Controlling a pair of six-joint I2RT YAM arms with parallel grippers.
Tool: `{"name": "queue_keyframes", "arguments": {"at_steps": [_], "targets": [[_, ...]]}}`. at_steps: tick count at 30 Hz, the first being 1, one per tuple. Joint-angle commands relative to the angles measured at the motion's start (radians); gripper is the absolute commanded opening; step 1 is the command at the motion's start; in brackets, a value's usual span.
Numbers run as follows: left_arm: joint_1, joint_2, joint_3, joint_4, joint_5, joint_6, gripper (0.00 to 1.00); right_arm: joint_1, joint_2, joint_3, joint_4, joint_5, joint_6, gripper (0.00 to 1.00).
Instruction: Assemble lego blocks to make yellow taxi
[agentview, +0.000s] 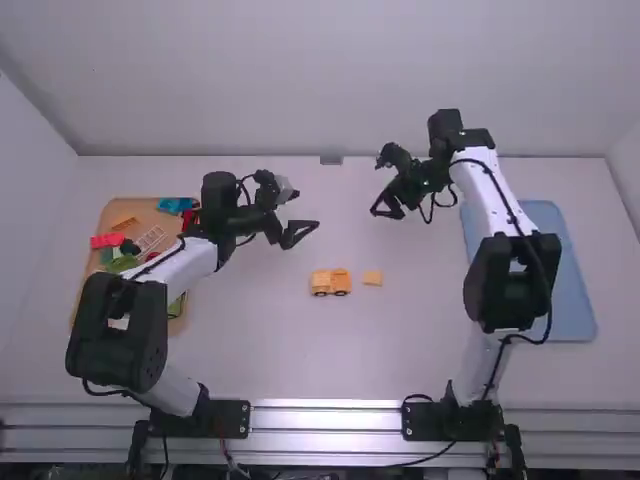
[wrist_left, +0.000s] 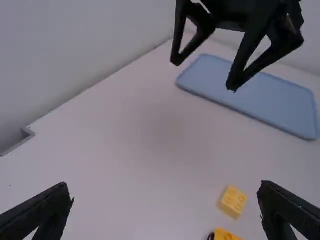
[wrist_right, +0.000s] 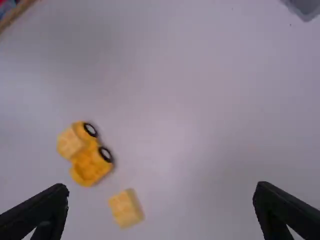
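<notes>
Our left hand (agentview: 303, 236) and right hand (agentview: 387, 213) wide, the part-built taxi (agentview: 322, 281) perhaps lacks only the block (agentview: 373, 278) nearer the tabletop's (agentview: 350, 370) right edge.

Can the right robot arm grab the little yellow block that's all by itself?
Probably yes: the right gripper is open and empty, and nothing seems to stand between it and the yellow block.

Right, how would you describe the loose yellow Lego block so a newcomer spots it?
On the white table, find the blue tray. Between it and the wheeled yellow Lego car sits a small studded yellow block; unlike the car, it has no wheels.
</notes>
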Motion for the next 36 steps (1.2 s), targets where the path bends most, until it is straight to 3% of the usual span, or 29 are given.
{"name": "queue_keyframes", "arguments": {"at_steps": [1,3,5,10,19,28,33,36], "targets": [[-0.001,-0.010,-0.004,-0.011,0.018,0.004,0.99,0.014,0.007,0.013,-0.076,-0.107,-0.328,0.99],[0.000,-0.010,-0.004,-0.018,0.018,0.004,0.99,0.008,0.007,0.010,-0.180,-0.216,-0.567,0.99],[-0.001,-0.010,-0.004,-0.032,0.018,0.005,0.99,-0.020,0.007,-0.007,-0.372,-0.315,-0.928,0.99],[-0.001,-0.010,-0.004,-0.036,0.014,0.014,0.99,-0.063,0.007,-0.104,-0.405,-0.366,-1.147,0.99],[-0.001,-0.010,-0.012,-0.225,0.260,0.491,0.99,-0.084,0.007,-0.383,-0.074,-0.369,-1.175,0.99],[-0.001,-0.010,-0.054,-0.222,0.399,0.593,0.99,-0.056,0.007,-0.574,0.119,-0.351,-1.004,0.99],[-0.011,-0.010,-0.092,-0.172,0.404,0.587,0.99,-0.065,0.007,-0.643,0.222,-0.326,-0.894,0.99],[-0.023,-0.008,-0.122,-0.150,0.359,0.587,0.99,-0.067,0.007,-0.713,0.359,-0.344,-0.834,0.99]]}}
